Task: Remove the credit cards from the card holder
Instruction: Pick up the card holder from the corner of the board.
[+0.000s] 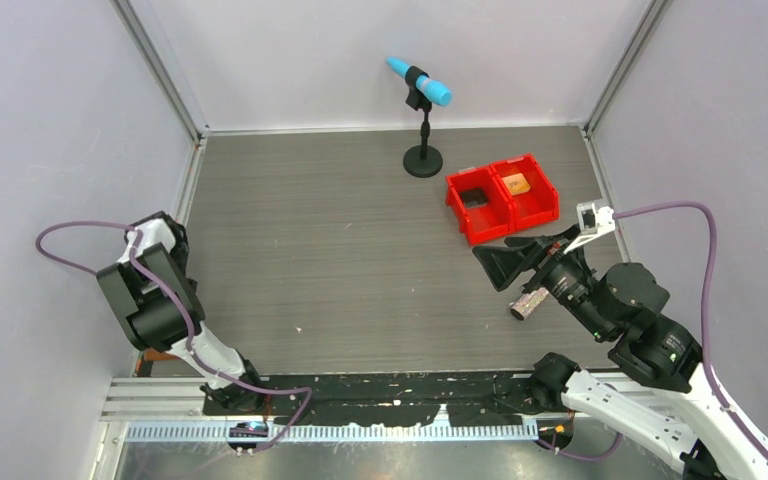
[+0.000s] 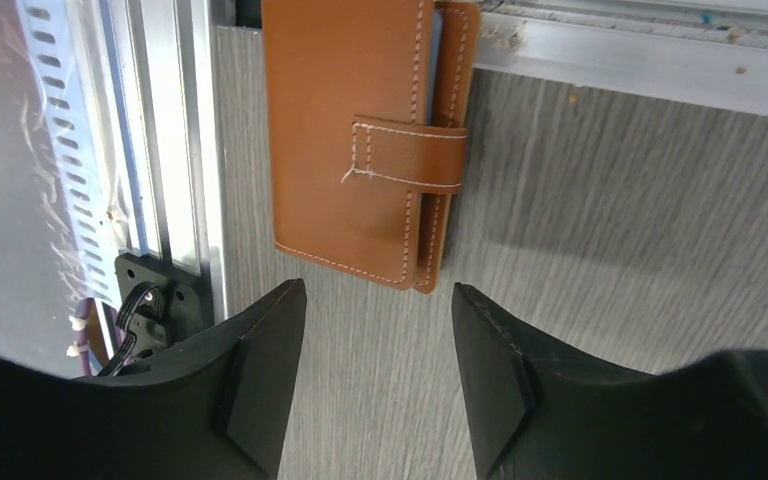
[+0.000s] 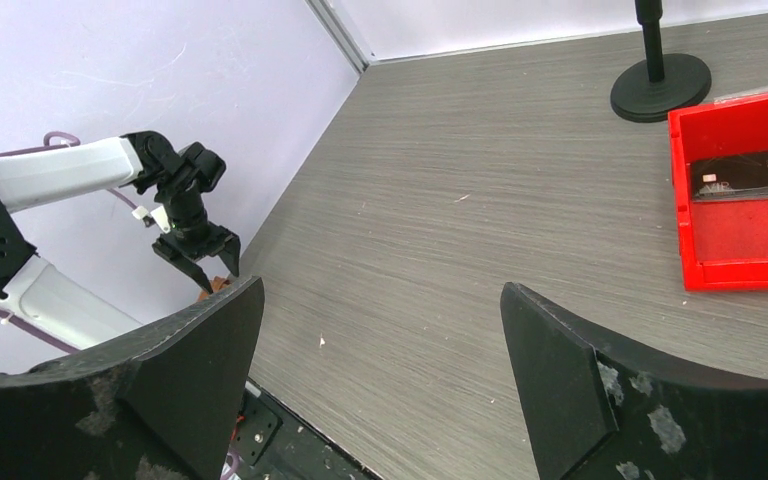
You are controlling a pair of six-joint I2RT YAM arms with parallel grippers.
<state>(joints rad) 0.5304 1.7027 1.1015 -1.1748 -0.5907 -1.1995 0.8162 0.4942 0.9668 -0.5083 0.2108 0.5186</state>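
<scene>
We see the closed card holder (image 2: 360, 140) at 12 o'clock of our spread left gripper (image 2: 378, 300), right gripper (image 3: 382, 290) spread, empty.

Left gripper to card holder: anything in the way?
Nothing visible. In the left wrist view the open left gripper sits just short of the closed card holder, with only bare table between them. An aluminium rail runs close along the holder's side, which might crowd one finger.

Bright even light, soft shadows, sharp
</scene>
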